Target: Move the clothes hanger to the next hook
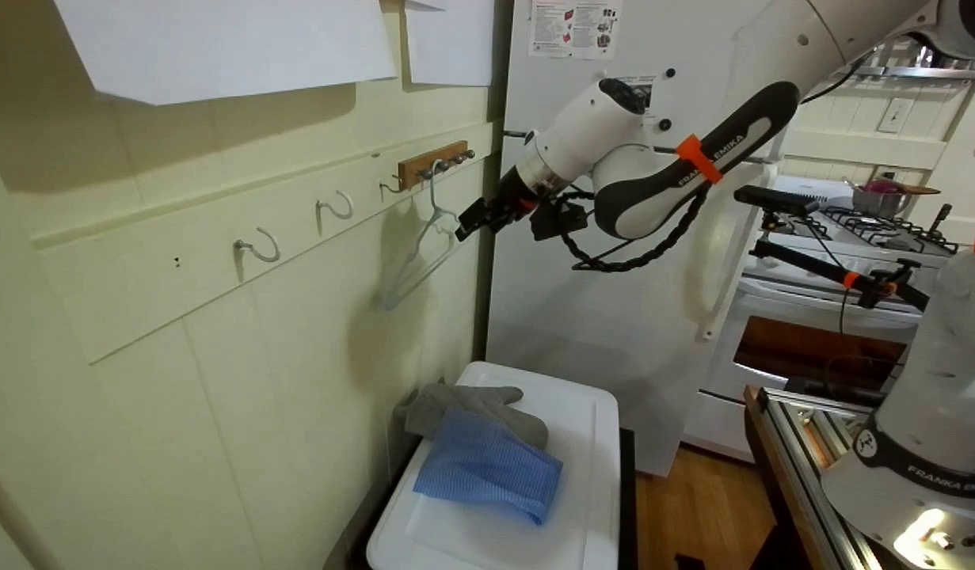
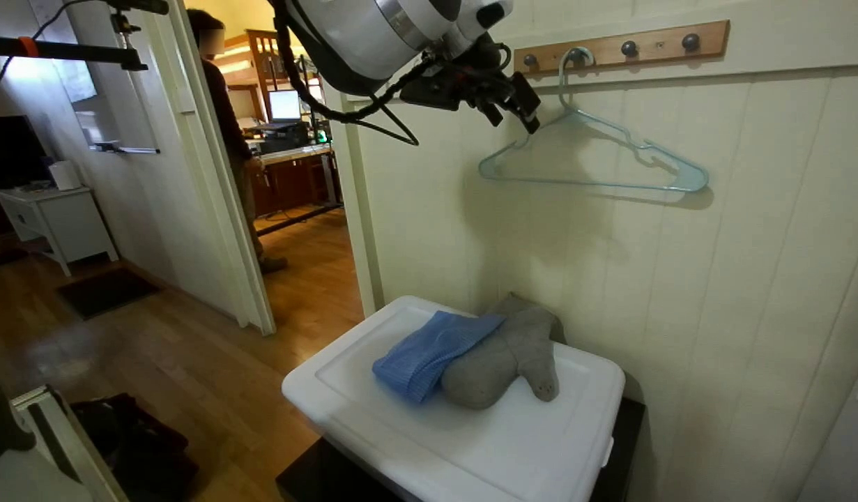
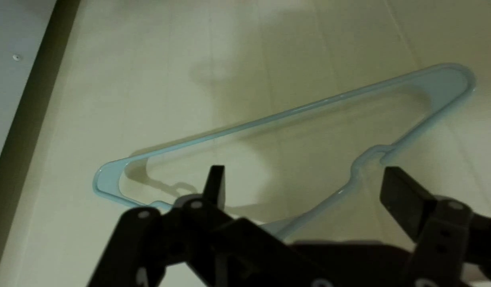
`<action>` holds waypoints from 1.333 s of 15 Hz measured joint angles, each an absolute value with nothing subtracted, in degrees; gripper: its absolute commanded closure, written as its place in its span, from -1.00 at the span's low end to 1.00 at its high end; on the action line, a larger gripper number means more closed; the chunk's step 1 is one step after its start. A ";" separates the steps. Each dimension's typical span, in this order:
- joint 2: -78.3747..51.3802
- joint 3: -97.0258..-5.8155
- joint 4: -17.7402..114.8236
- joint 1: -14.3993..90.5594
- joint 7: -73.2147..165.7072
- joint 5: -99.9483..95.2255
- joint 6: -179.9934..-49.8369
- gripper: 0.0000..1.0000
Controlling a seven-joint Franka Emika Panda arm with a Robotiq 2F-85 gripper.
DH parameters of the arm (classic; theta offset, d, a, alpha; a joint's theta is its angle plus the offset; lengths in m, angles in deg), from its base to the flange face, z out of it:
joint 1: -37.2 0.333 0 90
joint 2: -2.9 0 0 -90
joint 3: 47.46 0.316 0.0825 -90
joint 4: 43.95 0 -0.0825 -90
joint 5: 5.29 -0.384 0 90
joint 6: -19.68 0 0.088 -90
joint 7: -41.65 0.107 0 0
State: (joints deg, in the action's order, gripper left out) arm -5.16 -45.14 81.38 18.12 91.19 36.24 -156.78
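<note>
The pale blue-white clothes hanger [image 1: 391,301] hangs by its curved top from a dark knob on a short wooden rail [image 1: 432,163]. In an exterior view the hanger [image 2: 589,183] is on the second knob from the left of the rail [image 2: 716,40], its bottom bar nearly level. My gripper [image 1: 465,222] is open and empty in front of the hanger; it also shows in an exterior view [image 2: 516,120] before the hanger's left shoulder. In the wrist view my fingers [image 3: 304,177] stand apart, with one shoulder of the hanger [image 3: 277,116] showing between them. The hanger's top is hidden there.
Further knobs [image 2: 629,49] sit right of the hanger. Several metal hooks [image 1: 257,247] are on the wall. Below, a white lidded bin [image 1: 590,475] carries a grey oven mitt [image 1: 495,404] and a blue cloth [image 1: 487,467]. A fridge [image 1: 582,317] stands beside the wall.
</note>
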 measured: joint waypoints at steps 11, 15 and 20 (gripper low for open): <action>-13.02 -50.29 72.89 20.61 100.04 41.47 -160.45 -1.00; -17.32 -50.29 70.29 21.38 101.29 41.22 -163.84 -1.00; -20.63 -50.41 67.78 21.63 102.97 40.04 -168.26 -1.00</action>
State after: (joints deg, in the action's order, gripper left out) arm -20.63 -50.41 67.78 21.63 102.97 40.04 -168.26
